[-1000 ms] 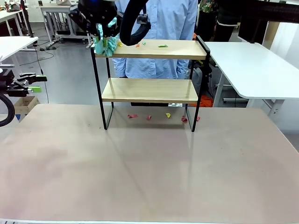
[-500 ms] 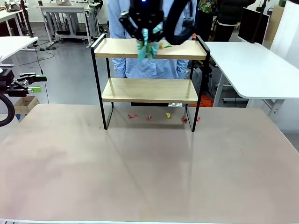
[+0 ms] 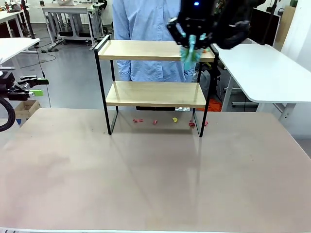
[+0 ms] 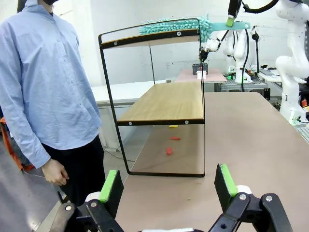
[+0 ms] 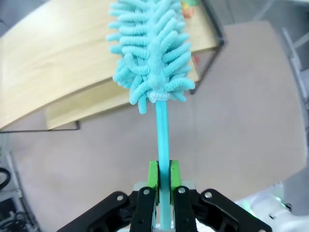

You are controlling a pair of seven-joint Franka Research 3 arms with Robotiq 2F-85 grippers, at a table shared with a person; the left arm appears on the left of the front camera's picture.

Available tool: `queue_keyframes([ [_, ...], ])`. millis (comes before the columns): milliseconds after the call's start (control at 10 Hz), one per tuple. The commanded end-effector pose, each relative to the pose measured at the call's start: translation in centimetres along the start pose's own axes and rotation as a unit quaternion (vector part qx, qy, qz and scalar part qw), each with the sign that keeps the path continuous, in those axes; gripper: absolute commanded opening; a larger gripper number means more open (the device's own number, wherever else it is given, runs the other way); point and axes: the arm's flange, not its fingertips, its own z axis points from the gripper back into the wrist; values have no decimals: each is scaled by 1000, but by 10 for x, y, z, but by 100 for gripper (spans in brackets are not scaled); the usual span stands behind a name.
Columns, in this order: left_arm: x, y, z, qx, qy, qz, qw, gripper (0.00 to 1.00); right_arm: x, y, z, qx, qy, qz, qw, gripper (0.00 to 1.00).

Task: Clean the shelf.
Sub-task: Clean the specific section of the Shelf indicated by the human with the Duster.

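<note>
Right gripper (image 5: pixel 163 175) pinches teal microfibre duster (image 5: pixel 152 53) by its handle; head lies crosswise on shelf (image 3: pixel 146 51) top board, right end. Left gripper (image 4: pixel 169 186) spread, well apart.

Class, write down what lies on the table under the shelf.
Under the shelf, several small red scraps and one yellow scrap lie on the table. The right leg hides the spot between two red scraps.

Grey floor (image 3: pixel 73 80); white desk (image 3: pixel 265 68) right, more desks (image 3: pixel 65 8) far left; dark panel (image 3: pixel 265 24), perhaps monitor.
</note>
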Motion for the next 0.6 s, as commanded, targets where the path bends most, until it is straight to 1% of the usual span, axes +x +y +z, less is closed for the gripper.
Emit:
queue_keyframes([
  [0,3,-1,-2,-1,0,-5,1000,100,-7,-39,-3,-31,3,-13,999,12],
  [100,3,-1,-2,-1,0,-5,1000,100,-9,-45,0,-46,-11,-12,999,12],
  [200,3,-1,-2,-1,0,-5,1000,100,-15,-53,9,-55,-42,-2,998,12],
  [300,3,-1,-2,-1,0,-5,1000,100,-23,-51,23,4,-65,19,998,12],
  [400,3,-1,-2,-1,0,-5,1000,100,-6,-39,7,-33,-16,-7,999,12],
  [500,3,-1,-2,-1,0,-5,1000,100,-6,-39,7,-33,-16,-7,999,12],
])
